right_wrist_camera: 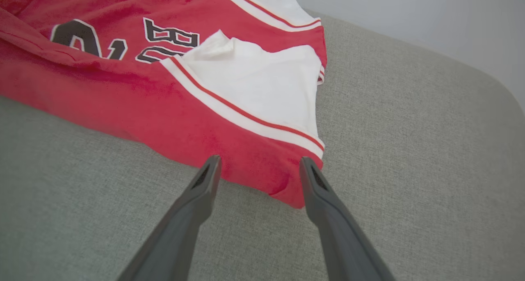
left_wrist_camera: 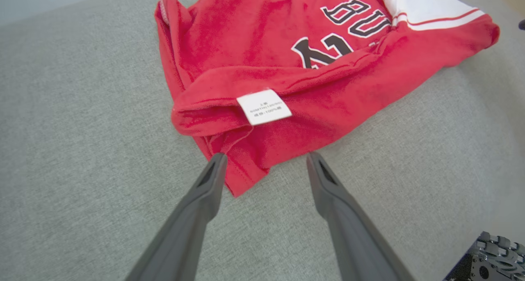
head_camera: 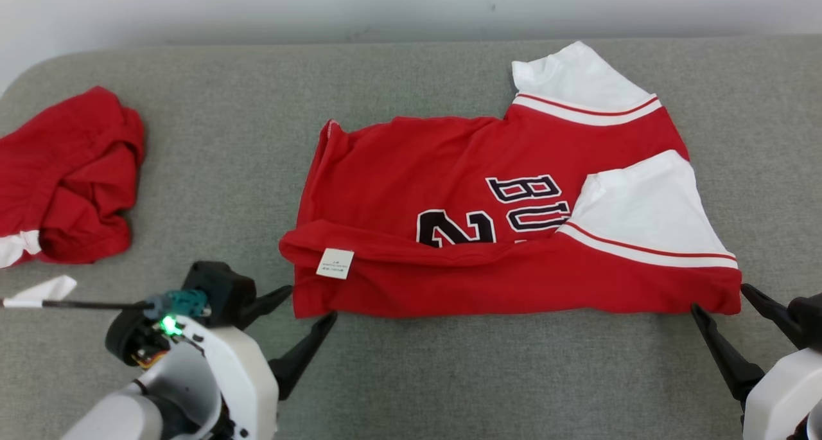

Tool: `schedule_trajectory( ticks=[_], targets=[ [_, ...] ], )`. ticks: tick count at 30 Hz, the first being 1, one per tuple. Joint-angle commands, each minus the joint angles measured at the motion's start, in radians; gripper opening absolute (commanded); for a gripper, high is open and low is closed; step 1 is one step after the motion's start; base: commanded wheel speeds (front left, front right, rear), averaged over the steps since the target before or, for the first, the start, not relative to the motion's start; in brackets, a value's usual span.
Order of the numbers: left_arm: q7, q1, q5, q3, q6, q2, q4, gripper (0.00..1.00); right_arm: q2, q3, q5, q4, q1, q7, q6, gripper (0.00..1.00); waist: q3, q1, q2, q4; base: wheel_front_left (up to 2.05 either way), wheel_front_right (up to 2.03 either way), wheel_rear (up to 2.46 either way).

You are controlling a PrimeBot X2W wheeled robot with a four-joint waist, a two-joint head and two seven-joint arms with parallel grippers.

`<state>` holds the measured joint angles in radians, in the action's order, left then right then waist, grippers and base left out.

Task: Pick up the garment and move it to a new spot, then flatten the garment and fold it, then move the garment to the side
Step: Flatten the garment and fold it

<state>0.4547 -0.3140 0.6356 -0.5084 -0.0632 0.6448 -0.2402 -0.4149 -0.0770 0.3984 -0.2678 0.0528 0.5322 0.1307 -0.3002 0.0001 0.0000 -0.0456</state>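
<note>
Garment [head_camera: 488,234]: red jersey with white sleeves, spread on the grey padded surface [head_camera: 225,170], its near edge folded over.
Left gripper [head_camera: 311,302]: jaws spread wide, holding nothing; the garment's near left corner lies between the fingertips (white label [head_camera: 335,263] just beyond).
Right gripper [head_camera: 720,298]: jaws wide, empty; the near right corner lies between its fingertips.
Second red garment [head_camera: 70,176]: crumpled, well apart at the left.

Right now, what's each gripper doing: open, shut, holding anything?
Left gripper: open, holding nothing, straddling a red jersey corner.
Right gripper: open, holding nothing, at another corner.
</note>
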Motion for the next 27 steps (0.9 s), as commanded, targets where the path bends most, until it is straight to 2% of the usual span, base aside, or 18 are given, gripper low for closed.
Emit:
schedule_trajectory(
  ticks=[1, 4, 9, 16, 25, 26, 27],
  targets=[
    [-0.018, 0.009, -0.015, -0.006, -0.011, -0.006, -0.009, 1.0, -0.011, -0.005, -0.021, 0.008, 0.001, -0.013, 0.0, 1.0, -0.015, -0.0001, 0.0, 0.004, 0.0, 0.0, 0.0],
    [-0.03, -0.007, -0.057, -0.037, -0.016, -0.028, 0.012, 1.0, -0.029, -0.042, -0.071, 0.044, 0.031, -0.035, 0.0, 1.0, -0.043, -0.0001, 0.0, 0.008, 0.0, 0.0, 0.0],
    [-0.031, -0.056, -0.079, -0.073, 0.007, -0.061, 0.093, 1.0, -0.048, -0.077, -0.102, 0.111, 0.088, -0.028, 0.0, 1.0, -0.08, -0.0001, 0.0, 0.015, 0.0, 0.0, 0.0],
    [-0.031, -0.11, -0.113, -0.114, 0.052, -0.066, 0.186, 1.0, -0.067, -0.1, -0.107, 0.16, 0.128, -0.023, 0.0, 1.0, -0.107, -0.0001, 0.0, 0.019, 0.0, 0.0, 0.0],
    [-0.021, -0.147, -0.134, -0.138, 0.069, -0.069, 0.256, 1.0, -0.07, -0.134, -0.1, 0.205, 0.166, -0.011, 0.0, 1.0, -0.124, -0.0001, 0.0, 0.022, 0.0, 0.0, 0.0],
    [-0.022, -0.151, -0.135, -0.139, 0.071, -0.07, 0.265, 0.47, -0.072, -0.142, -0.1, 0.214, 0.175, -0.009, 0.0, 0.93, -0.127, -0.0001, 0.0, 0.022, 0.0, 0.0, 0.0],
    [-0.023, -0.157, -0.136, -0.14, 0.073, -0.072, 0.274, 0.12, -0.073, -0.148, -0.098, 0.223, 0.185, -0.013, 0.0, 0.38, -0.13, -0.0001, 0.0, 0.023, 0.0, 0.0, 0.0]
  ],
)
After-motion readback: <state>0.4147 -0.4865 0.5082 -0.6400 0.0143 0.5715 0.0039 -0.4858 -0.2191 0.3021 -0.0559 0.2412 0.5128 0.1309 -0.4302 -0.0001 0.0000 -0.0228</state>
